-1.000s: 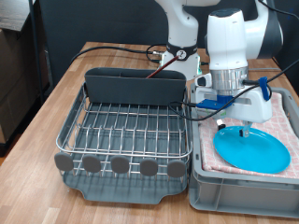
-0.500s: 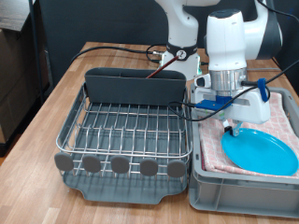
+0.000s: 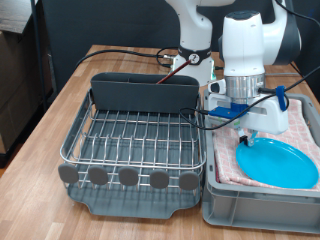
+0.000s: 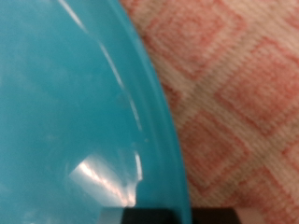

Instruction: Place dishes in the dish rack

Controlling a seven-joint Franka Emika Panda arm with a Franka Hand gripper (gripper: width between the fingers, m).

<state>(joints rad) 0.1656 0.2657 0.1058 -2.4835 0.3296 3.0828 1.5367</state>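
Observation:
The light-blue plate (image 3: 282,163) lies on the pink checked cloth (image 3: 302,122) in the light grey crate (image 3: 255,208) at the exterior view's right. My gripper (image 3: 249,138) is down at the plate's left rim. In the wrist view the plate (image 4: 75,112) fills most of the picture, its rim runs to a dark fingertip (image 4: 187,217) at the edge, and the cloth (image 4: 243,103) lies beside it. The silver wire dish rack (image 3: 130,140) with its grey caddy (image 3: 145,93) stands at the exterior view's left, empty but for a dark red stick in the caddy. The cup and spoon are out of view.
The rack and crate stand side by side on a wooden table (image 3: 50,110). Black cables (image 3: 130,55) run across the table behind the rack. The arm's white body (image 3: 245,45) rises over the crate.
The plate has shifted a little towards the exterior view's right under the gripper. The arm has barely moved.

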